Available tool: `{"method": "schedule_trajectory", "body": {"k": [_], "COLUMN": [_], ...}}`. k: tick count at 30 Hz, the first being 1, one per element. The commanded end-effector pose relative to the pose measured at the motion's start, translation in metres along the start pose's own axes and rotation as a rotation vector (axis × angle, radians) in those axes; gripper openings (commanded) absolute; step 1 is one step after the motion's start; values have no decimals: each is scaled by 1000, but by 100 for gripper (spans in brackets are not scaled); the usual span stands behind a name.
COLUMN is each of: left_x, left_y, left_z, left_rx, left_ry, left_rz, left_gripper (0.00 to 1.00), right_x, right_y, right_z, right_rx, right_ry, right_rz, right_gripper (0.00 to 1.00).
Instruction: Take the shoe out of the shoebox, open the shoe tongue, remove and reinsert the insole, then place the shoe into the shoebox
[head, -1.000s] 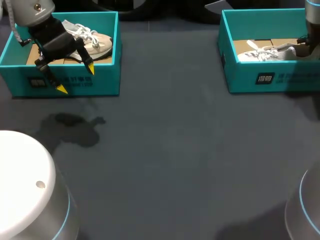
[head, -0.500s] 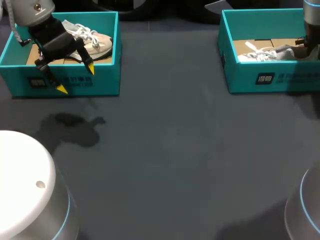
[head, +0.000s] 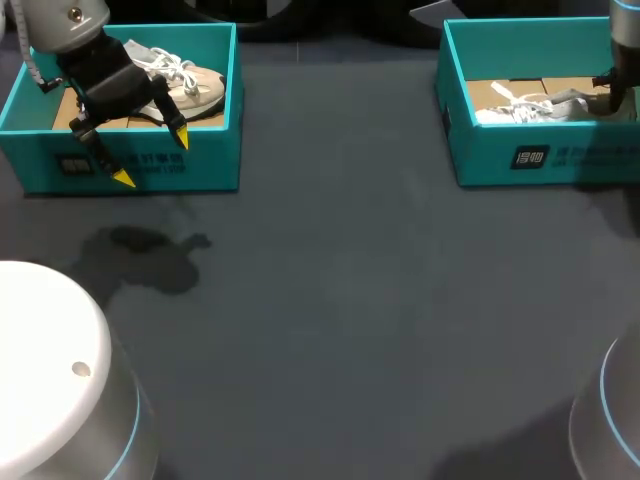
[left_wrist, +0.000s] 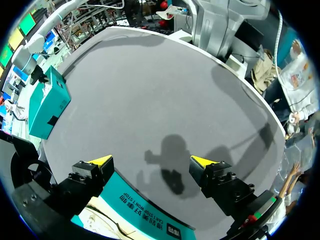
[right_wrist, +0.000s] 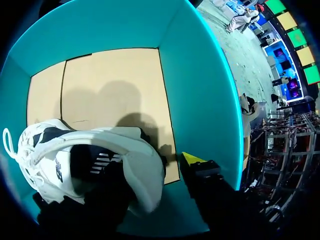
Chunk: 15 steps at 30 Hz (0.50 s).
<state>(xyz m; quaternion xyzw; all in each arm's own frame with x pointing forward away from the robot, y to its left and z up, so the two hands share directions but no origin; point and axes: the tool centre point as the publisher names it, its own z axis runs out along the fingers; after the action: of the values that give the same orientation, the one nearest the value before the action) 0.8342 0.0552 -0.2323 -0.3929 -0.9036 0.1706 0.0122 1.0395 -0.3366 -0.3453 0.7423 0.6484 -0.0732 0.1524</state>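
Note:
Two teal shoeboxes stand at the back of the table. In the right shoebox (head: 540, 158) a white shoe (head: 530, 105) lies on the brown floor, laces toward the middle. My right gripper (head: 608, 95) is at its heel. In the right wrist view the gripper (right_wrist: 150, 172) straddles the heel of the shoe (right_wrist: 125, 150): one yellow fingertip (right_wrist: 192, 159) stands a little clear outside it, the other is hidden by the shoe. The left shoebox (head: 150, 165) holds a beige-white shoe (head: 190, 85). My left gripper (head: 152, 158) hangs wide open over the box's front wall (left_wrist: 145, 220), holding nothing.
The dark table (head: 350, 300) stretches between and in front of the boxes. White round robot bases stand at the near left (head: 50, 370) and near right (head: 610, 420) corners. The right shoebox (left_wrist: 47, 102) also shows far off in the left wrist view.
The white shoe lies in about the same place in the right shoebox as before. My right gripper's fingers have spread apart at the heel. The left arm has not moved.

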Motion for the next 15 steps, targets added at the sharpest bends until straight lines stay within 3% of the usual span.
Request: {"method": "schedule_trajectory", "body": {"k": [1,6,11,14,15], "left_x": [1,1,1,1,1], "left_y": [0,0,0,0,0], "left_z": [0,0,0,0,0], "left_rx": [-2,-2,-2,-2,-2], "left_ry": [0,0,0,0,0], "left_rz": [1,1,1,1,1], "left_gripper": [100,100,100,100,100], "right_x": [-1,-1,1,3,5], "right_y": [-4,-4,-4,-5,-6], "right_z": [-9,-21,-37,-50,-55], "right_rx": [-18,-41,-46,-55,-57], "right_ry": [6,22,48,76,79], "right_rz": [2,6,7,9,9], "right_gripper": [69,82,85,100,100]}}
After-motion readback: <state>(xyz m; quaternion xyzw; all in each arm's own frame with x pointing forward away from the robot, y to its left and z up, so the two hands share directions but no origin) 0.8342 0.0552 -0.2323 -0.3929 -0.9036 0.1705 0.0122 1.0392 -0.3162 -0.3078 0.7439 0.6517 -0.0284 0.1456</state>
